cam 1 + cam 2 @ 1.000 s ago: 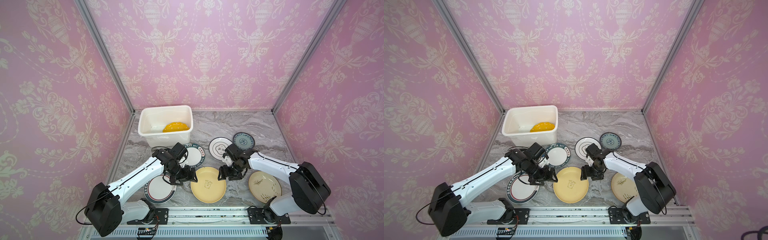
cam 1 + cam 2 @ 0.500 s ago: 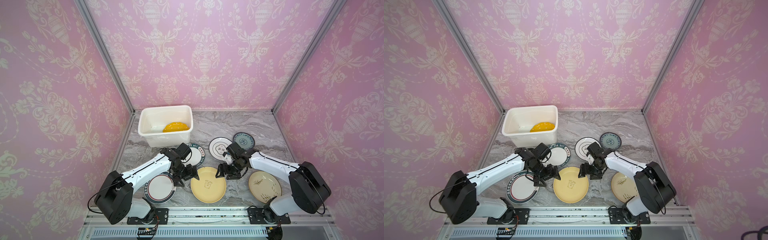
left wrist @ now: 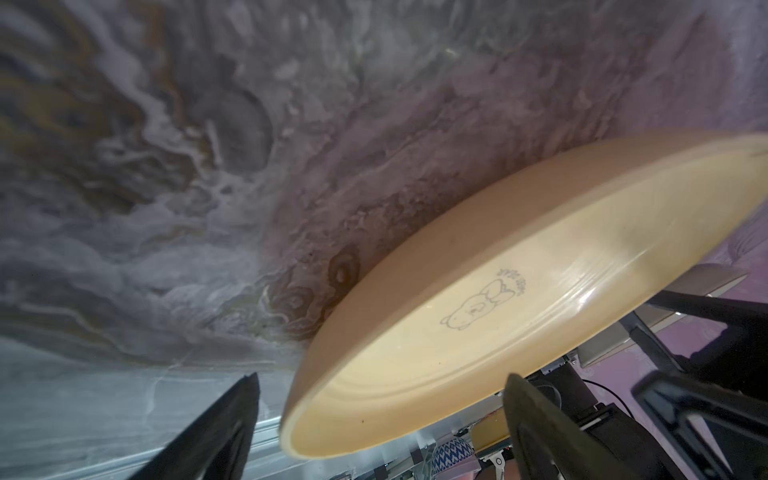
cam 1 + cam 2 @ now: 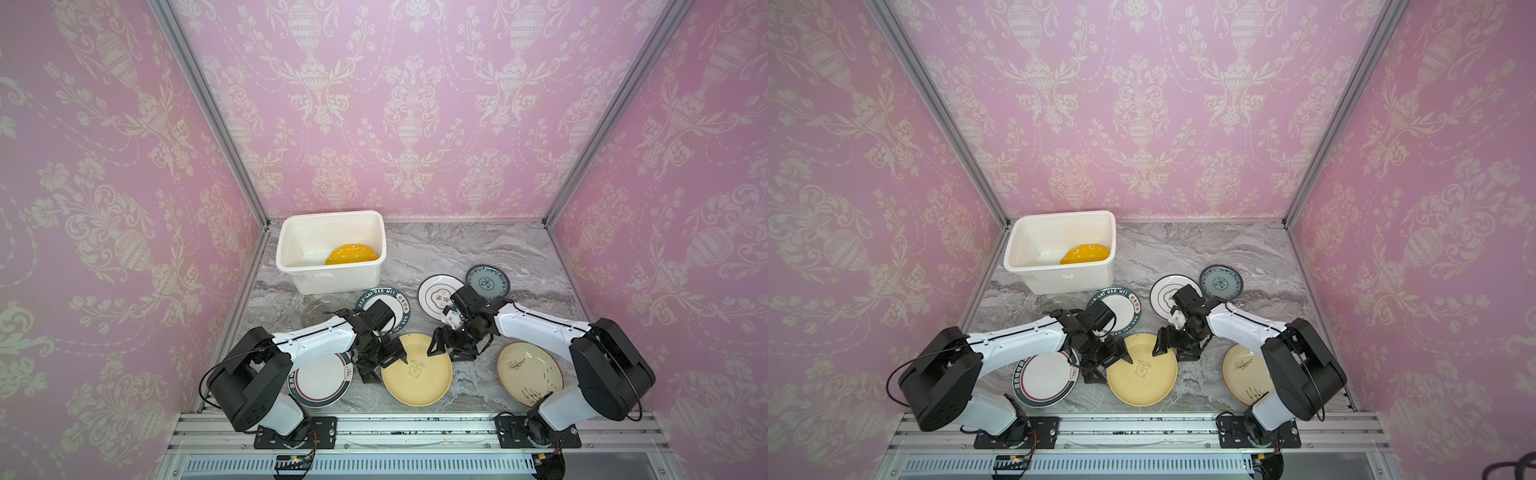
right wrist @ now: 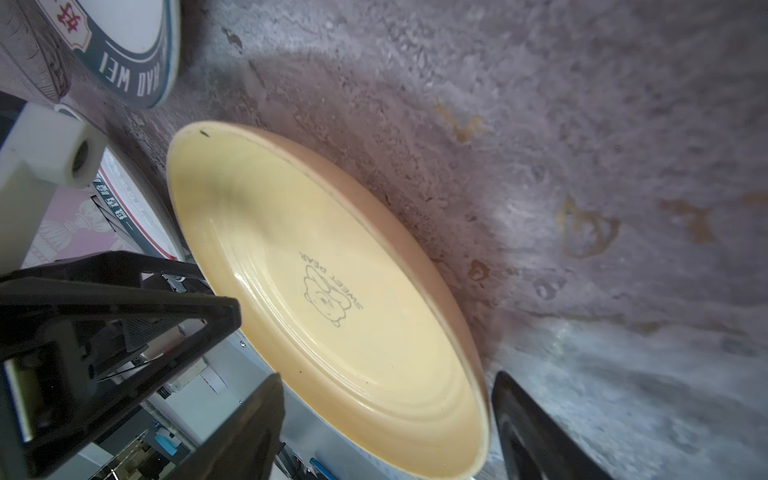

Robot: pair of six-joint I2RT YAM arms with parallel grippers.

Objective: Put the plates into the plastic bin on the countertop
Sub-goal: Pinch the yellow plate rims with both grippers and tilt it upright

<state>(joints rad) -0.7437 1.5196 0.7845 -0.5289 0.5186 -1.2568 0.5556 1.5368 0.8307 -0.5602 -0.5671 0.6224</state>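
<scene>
The left end effector (image 4: pixel 386 369) has its jaws wide apart. In the left wrist view the raised rim of the pale yellow round plate with a small bear drawing (image 4: pixel 417 374) lies between them, not yet pinched. The right end effector (image 4: pixel 446 355) is also apart, astride the opposite rim of the same plate. This plate lies flat on the grey marble-patterned bench (image 4: pixel 457 249), well apart from the white rectangular plastic bin (image 4: pixel 336 280), where a yellow white-dotted plate (image 4: pixel 352 254) already lies. I judge it stiff, glazed, slippery and breakable; the rim is the only hold, one finger inside, one under the lip.
</scene>
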